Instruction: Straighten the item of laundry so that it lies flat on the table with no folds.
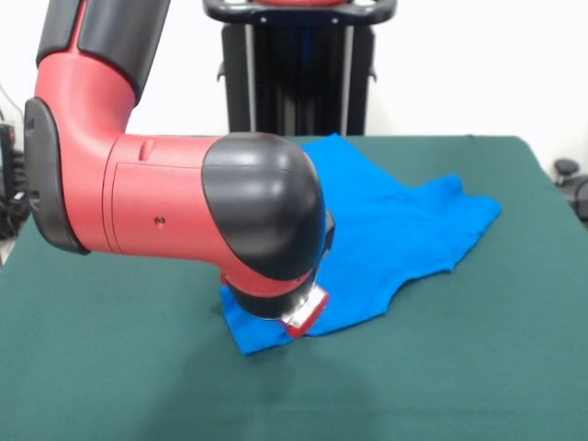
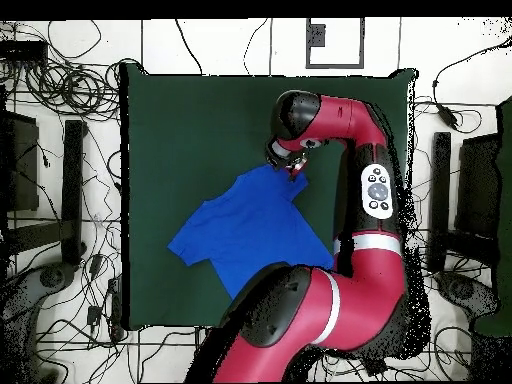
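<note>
The bright blue T-shirt [image 1: 395,230] lies rumpled on the dark green table [image 1: 110,367], from the middle toward the far right. Its near corner is under the arm's wrist. In the overhead view the shirt [image 2: 250,225] spreads out at a slant and the arm covers its lower right part. The gripper [image 1: 305,320] is low over the shirt's near corner, at or very close to the cloth. It also shows in the overhead view [image 2: 295,172] at the shirt's upper corner. The bulky wrist hides whether it is open or shut.
The red and black arm [image 1: 184,202] reaches low across the left half of the table. The black pedestal [image 1: 299,64] stands at the far edge. Cables [image 2: 60,90] and black stands [image 2: 72,180] lie on the floor around the table [image 2: 180,120].
</note>
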### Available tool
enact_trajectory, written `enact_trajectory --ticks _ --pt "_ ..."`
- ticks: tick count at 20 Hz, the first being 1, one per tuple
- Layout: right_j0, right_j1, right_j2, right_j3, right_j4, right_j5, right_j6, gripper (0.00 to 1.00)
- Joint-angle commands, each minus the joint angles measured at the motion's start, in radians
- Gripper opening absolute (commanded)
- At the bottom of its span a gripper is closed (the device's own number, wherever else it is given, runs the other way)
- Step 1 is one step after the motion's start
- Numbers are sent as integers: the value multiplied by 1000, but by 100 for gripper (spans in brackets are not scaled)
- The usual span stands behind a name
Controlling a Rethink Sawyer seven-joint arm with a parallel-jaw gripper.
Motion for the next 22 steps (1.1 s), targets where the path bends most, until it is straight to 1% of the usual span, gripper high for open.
enact_trajectory --ticks 1,7,13,22 --pt "53 78 62 -52 -30 -316 -18 100" --pt "53 79 53 -46 -23 -333 -2 100" --pt "58 82 47 -62 -17 -323 2 100" --pt "64 79 34 -45 -11 -344 20 100"
